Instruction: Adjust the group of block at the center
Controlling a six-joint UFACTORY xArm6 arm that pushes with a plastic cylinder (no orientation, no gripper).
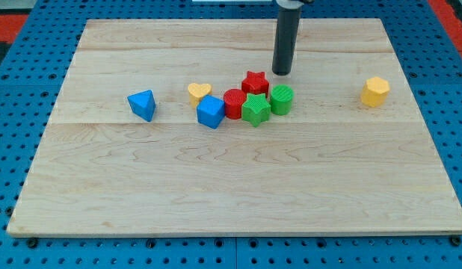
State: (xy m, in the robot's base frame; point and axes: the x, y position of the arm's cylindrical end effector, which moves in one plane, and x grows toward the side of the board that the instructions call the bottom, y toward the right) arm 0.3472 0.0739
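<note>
A group of blocks sits near the board's centre: a yellow heart (pixel 199 91), a blue cube (pixel 211 112), a red cylinder (pixel 234 103), a red star (pixel 254 81), a green star (pixel 256 109) and a green cylinder (pixel 281 99). They touch or nearly touch each other. My tip (pixel 281 72) stands just above and to the right of the red star, above the green cylinder, a short gap from both.
A blue triangular block (pixel 142 104) lies alone to the view's left of the group. A yellow hexagonal block (pixel 374 91) lies alone at the view's right. The wooden board (pixel 231 194) rests on a blue pegboard surface.
</note>
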